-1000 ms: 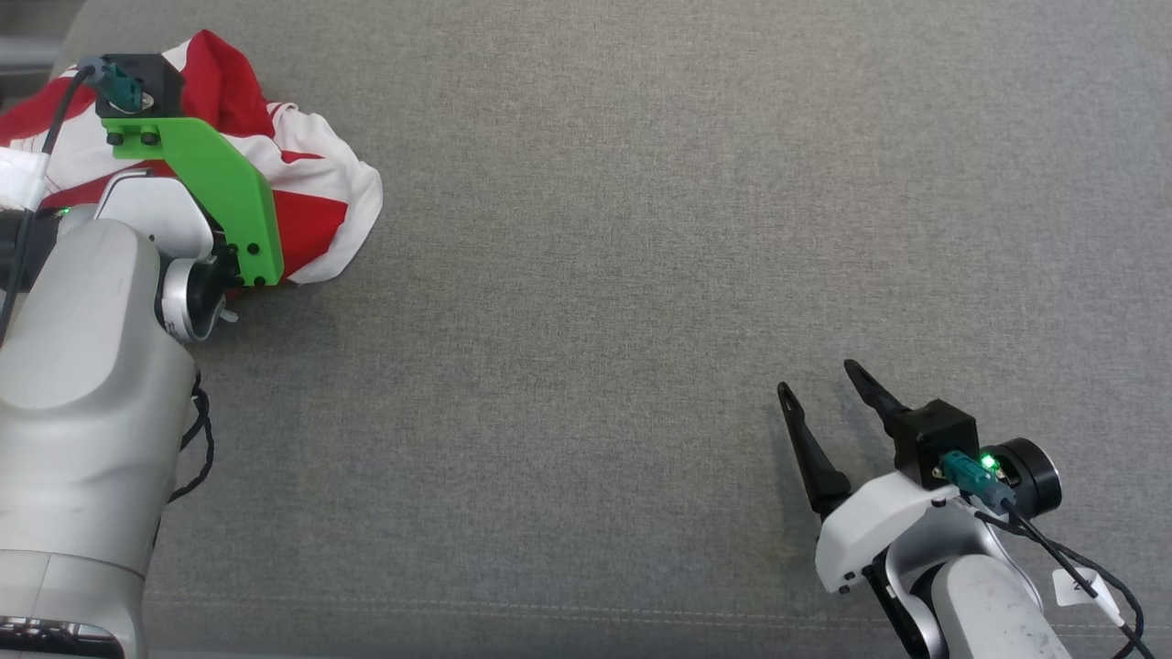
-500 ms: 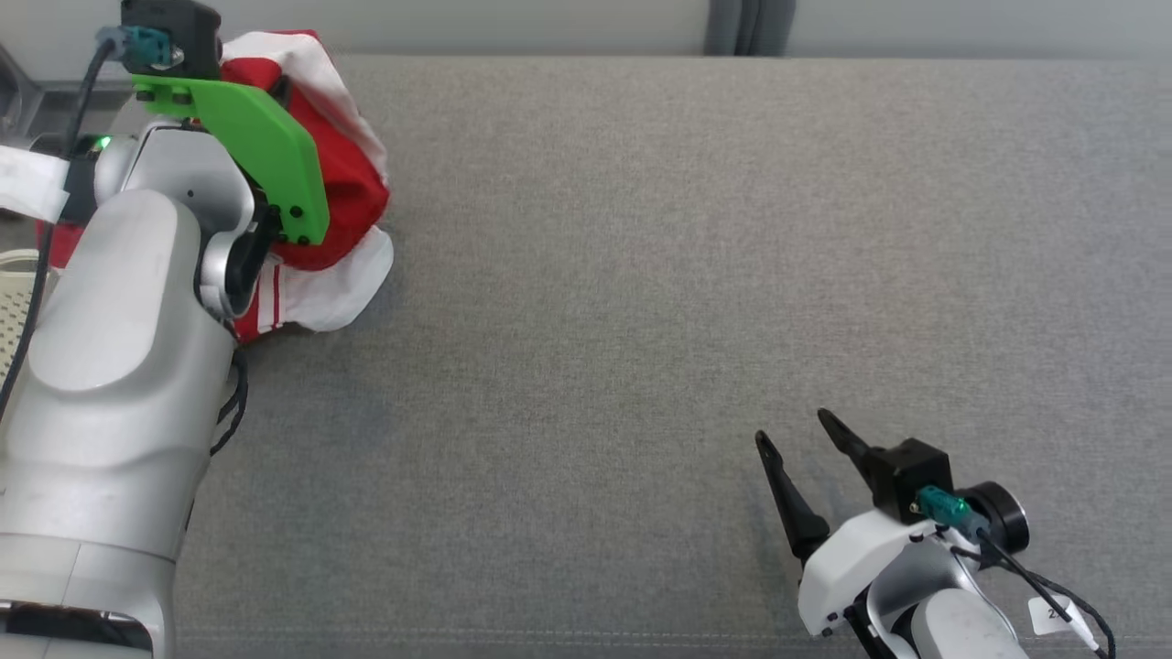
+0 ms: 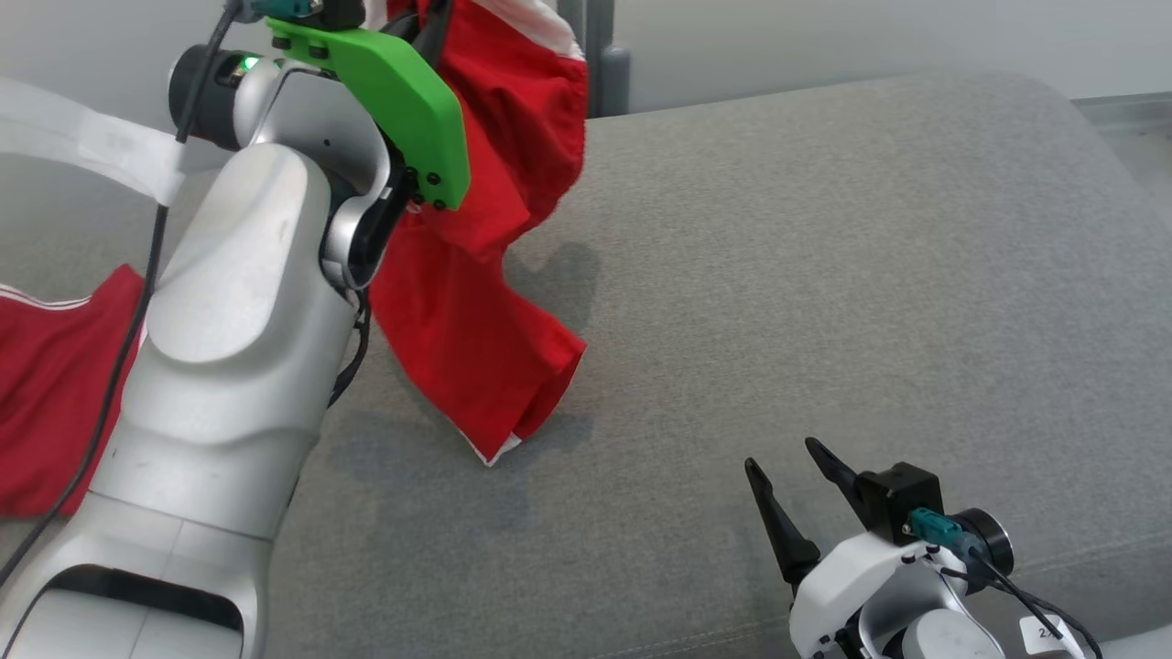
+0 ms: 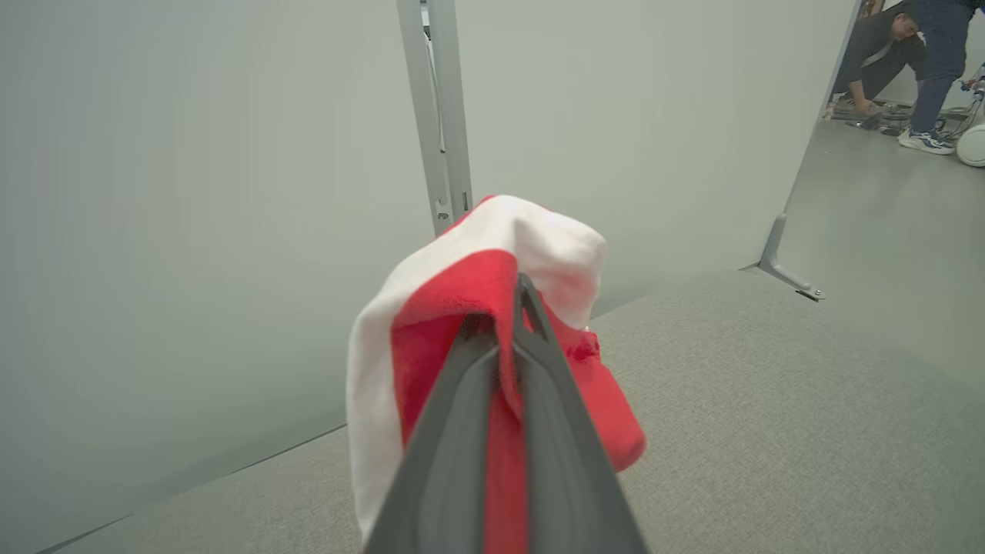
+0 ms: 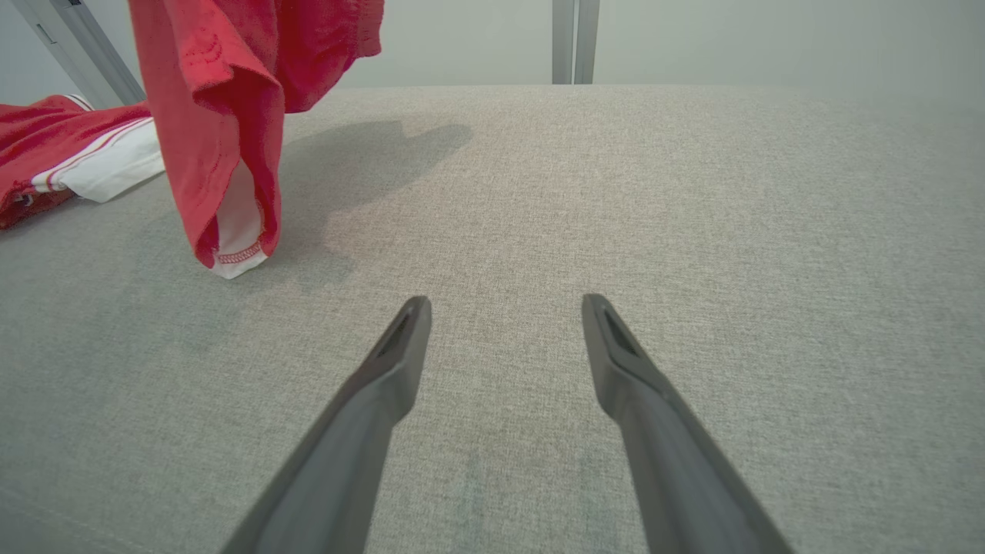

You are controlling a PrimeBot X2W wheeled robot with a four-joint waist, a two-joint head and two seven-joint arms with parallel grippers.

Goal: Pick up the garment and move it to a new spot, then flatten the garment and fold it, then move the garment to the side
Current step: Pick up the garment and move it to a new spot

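Observation:
The garment [image 3: 476, 302], red with white trim, hangs in the air from my left gripper [image 4: 504, 308], which is shut on a fold of it. Its lowest corner [image 3: 494, 448] reaches down to the grey cushion. The left wrist view shows red and white cloth [image 4: 477, 269] bunched around the two closed fingers. In the right wrist view the hanging cloth [image 5: 215, 115] is at the upper left. My right gripper [image 3: 780, 453] rests low at the lower right, open and holding nothing, well apart from the garment; its fingers [image 5: 400, 346] spread wide over bare cushion.
The grey cushioned surface [image 3: 824, 275] stretches right and forward. More red and white cloth [image 3: 46, 394] lies at the left behind my left arm; whether it joins the held piece is hidden. A partition wall with a metal post [image 3: 600, 55] stands behind. People [image 4: 923, 61] are far off.
My left gripper has risen with the garment, which has gone from a bundle on the cushion to a hanging drape. The head camera has tilted up. The right gripper stays open.

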